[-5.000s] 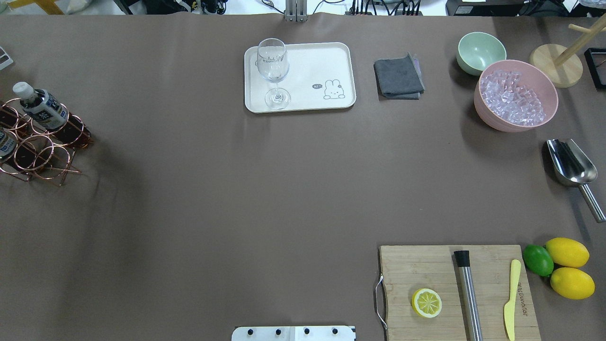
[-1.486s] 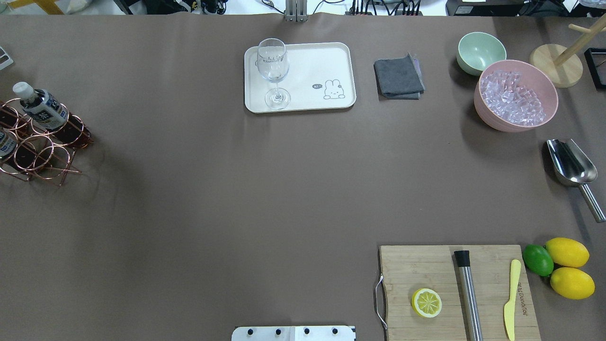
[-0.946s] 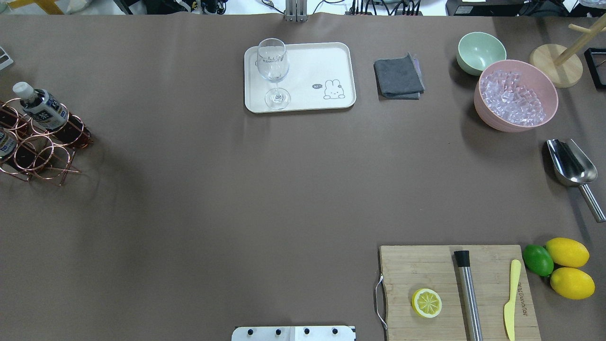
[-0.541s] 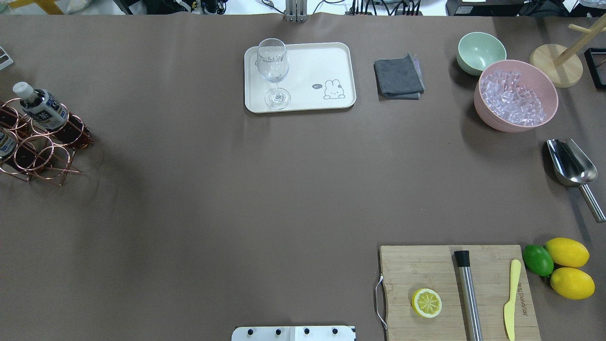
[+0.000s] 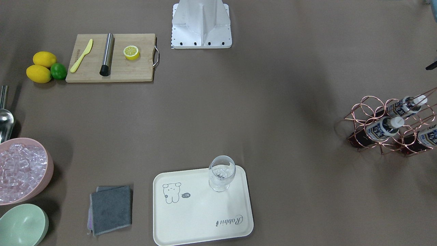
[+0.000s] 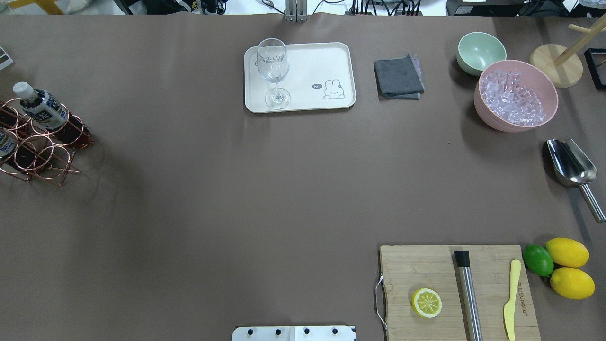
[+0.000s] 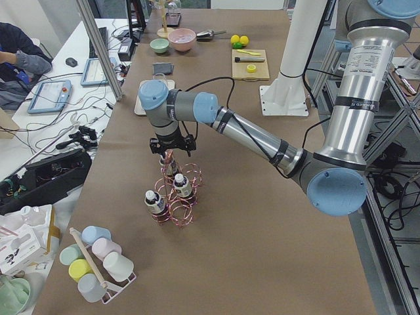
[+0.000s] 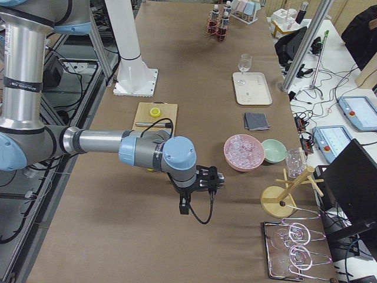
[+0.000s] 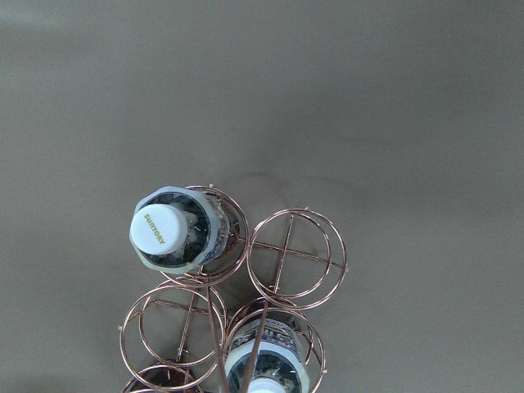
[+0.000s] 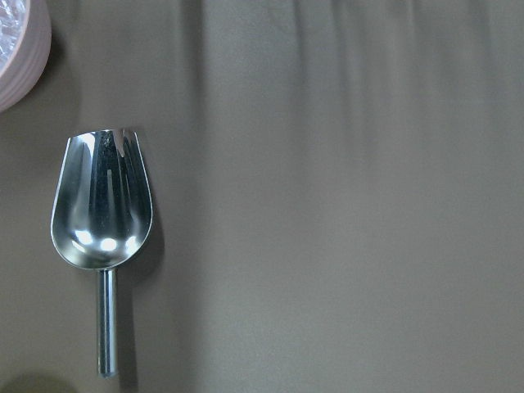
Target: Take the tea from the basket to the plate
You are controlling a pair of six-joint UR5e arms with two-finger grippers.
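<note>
- Your left end effector (image 7: 172, 152) hangs over the basket (image 6: 45, 156) at the tabletop's left edge. It is wide open, and nothing seems held.
- The tea (image 9: 168, 233) stands upright in a ring cell. Centre on its white cap, descend straight, grip the neck, then lift vertically clear of the wire handle.
- The right end effector (image 8: 203, 183) hovers over the scoop (image 10: 102, 205) by the right edge, and it is likewise wide open.
- At the far edge, set the bottle on the plate (image 6: 322, 61), on its bare half, apart from the stemmed glass (image 6: 273, 66).
</note>
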